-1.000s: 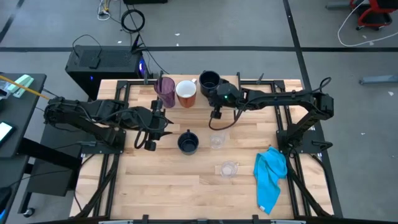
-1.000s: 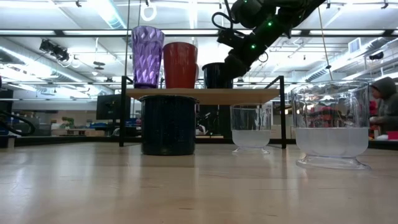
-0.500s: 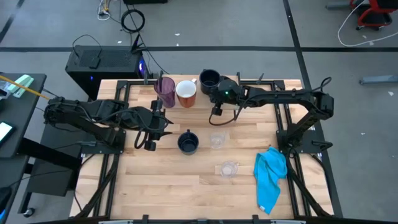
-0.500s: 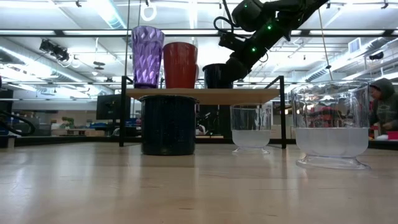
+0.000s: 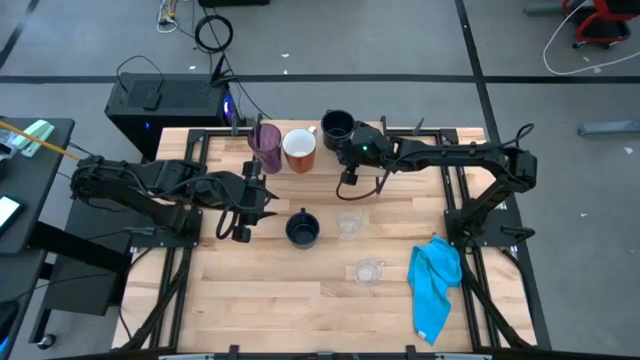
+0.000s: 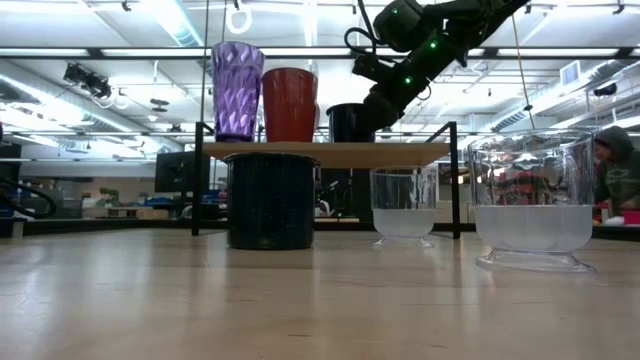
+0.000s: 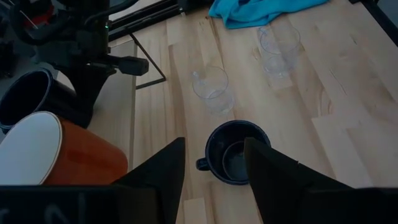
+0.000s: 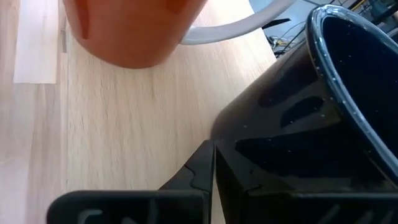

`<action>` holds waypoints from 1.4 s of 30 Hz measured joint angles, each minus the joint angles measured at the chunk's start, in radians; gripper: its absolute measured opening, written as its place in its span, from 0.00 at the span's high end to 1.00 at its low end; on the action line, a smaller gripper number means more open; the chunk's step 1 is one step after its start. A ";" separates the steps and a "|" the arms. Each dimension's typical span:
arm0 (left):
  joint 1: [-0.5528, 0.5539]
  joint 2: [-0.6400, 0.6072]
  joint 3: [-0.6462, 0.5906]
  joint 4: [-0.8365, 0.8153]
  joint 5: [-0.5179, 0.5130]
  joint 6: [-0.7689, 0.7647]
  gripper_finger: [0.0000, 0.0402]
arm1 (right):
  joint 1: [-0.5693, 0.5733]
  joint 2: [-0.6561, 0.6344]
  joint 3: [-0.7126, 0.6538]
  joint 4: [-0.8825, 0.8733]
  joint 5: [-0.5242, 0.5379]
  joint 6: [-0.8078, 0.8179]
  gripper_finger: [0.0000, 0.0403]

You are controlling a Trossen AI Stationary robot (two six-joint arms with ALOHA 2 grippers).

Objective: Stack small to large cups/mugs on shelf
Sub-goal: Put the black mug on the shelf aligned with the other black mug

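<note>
The shelf (image 5: 400, 141) runs lengthwise from nine to three o'clock along the twelve o'clock edge of the table (image 5: 280, 310). On it, all upright with mouths up, stand a purple tumbler (image 5: 265, 146), an orange-brown mug (image 5: 299, 151) and a navy mug (image 5: 337, 129) in a row, the tumbler toward nine, the navy one toward three. The shelf's plank toward three o'clock of the navy mug is bare.

The right arm reaches from three o'clock across the shelf, stretched nearly straight. The right gripper (image 8: 210, 163) sits at the navy mug's side, its fingers pressed together, their tips right against the dark wall; they do not pinch the handle.

The left arm is held up at nine o'clock, folded, its left gripper (image 7: 213, 163) with fingers spread, pointing toward three at a second navy mug (image 5: 303, 229) standing upright on the table near the centre, apart from the fingers, its handle toward nine.

Just toward three of that mug is a clear glass (image 5: 349, 225); another glass (image 5: 367, 271) stands toward five, upright. A blue cloth (image 5: 434, 285) lies crumpled by the table's three o'clock edge.
</note>
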 joint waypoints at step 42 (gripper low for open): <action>-0.001 0.004 0.000 -0.108 0.037 -0.143 0.61 | 0.323 0.038 0.071 -0.021 -0.066 0.195 0.65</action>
